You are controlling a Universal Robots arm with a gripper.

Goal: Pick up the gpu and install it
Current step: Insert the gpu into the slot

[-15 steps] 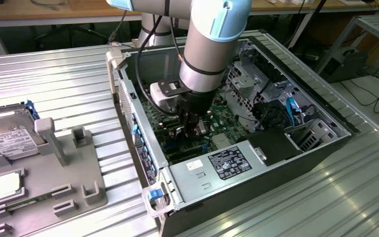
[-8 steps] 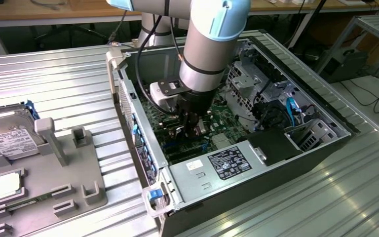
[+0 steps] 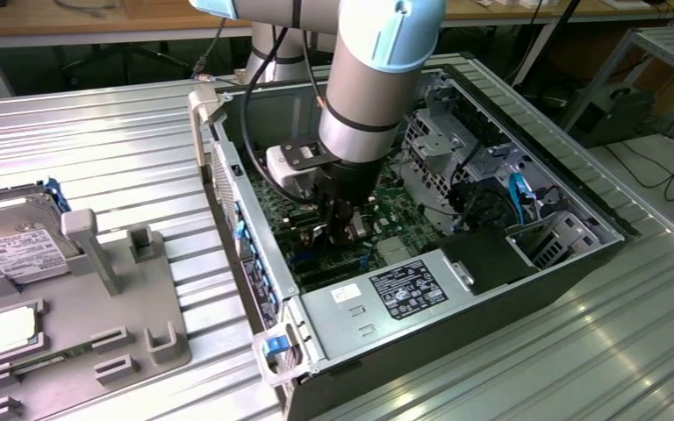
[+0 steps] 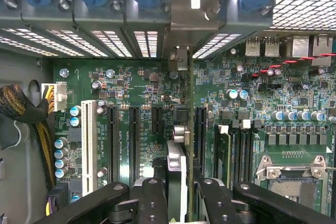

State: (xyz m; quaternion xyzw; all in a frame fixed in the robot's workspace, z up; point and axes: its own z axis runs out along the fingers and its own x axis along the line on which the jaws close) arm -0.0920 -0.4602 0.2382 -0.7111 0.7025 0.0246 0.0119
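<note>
Holding the thin green gpu card [image 4: 181, 169] edge-on, my black two-fingered gripper [image 4: 177, 192] is clamped on it inside the open dark computer case [image 3: 571, 263], above the green motherboard [image 4: 136, 93] and its black slots.

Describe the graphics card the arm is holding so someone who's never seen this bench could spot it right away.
Start at the open black computer case lying on the ribbed metal table. The arm's black gripper reaches down over its green motherboard. Clamped between the fingers is the gpu, a thin card seen edge-on, standing upright above the long black slots, unlike the silver hard drive outside the case.
</note>
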